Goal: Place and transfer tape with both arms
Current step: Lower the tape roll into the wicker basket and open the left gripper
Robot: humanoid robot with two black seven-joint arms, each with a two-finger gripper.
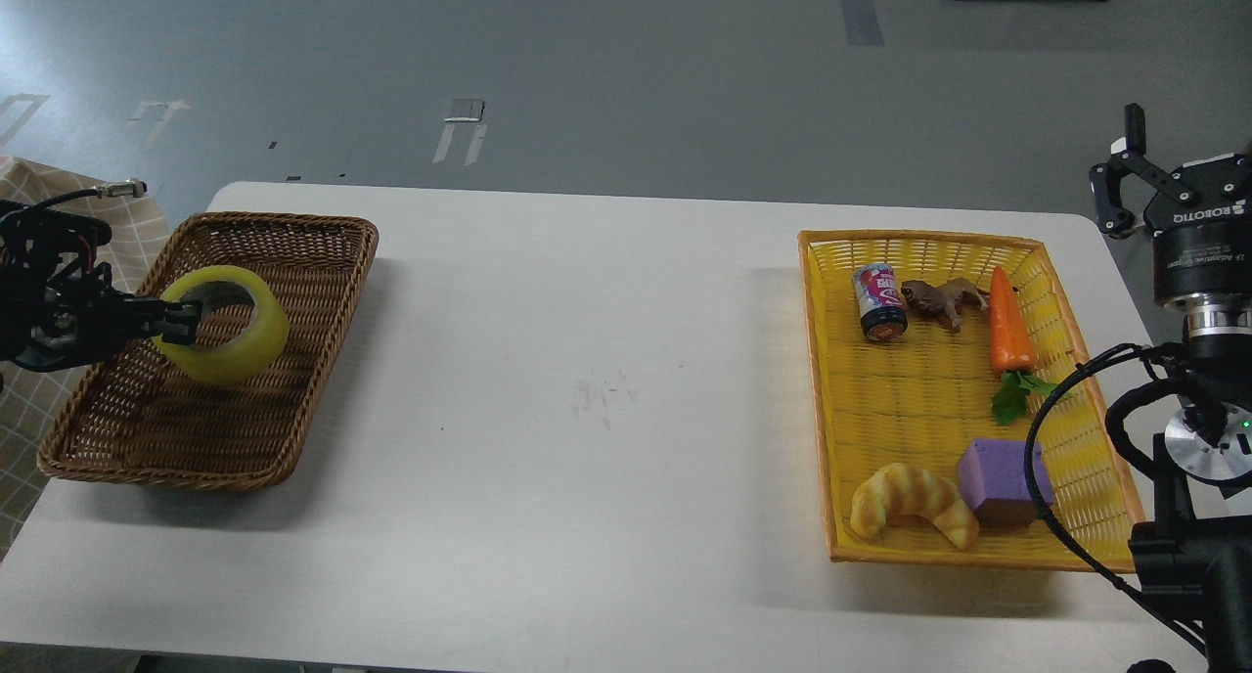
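Observation:
The yellow tape roll [227,326] is tilted inside the brown wicker basket [293,291] at the left of the table. My left gripper [181,323] comes in from the left edge and is shut on the tape's left rim, one finger reaching into the core hole. I cannot tell whether the roll rests on the basket floor or is held just above it. My right gripper [1123,186] is raised at the far right, beyond the table's right edge, with its fingers spread and empty.
A yellow basket [1095,438] at the right holds a small can [881,302], a brown toy animal [944,301], a carrot [1009,326], a purple block [1003,482] and a croissant toy [912,504]. White table [587,409] lies between the baskets.

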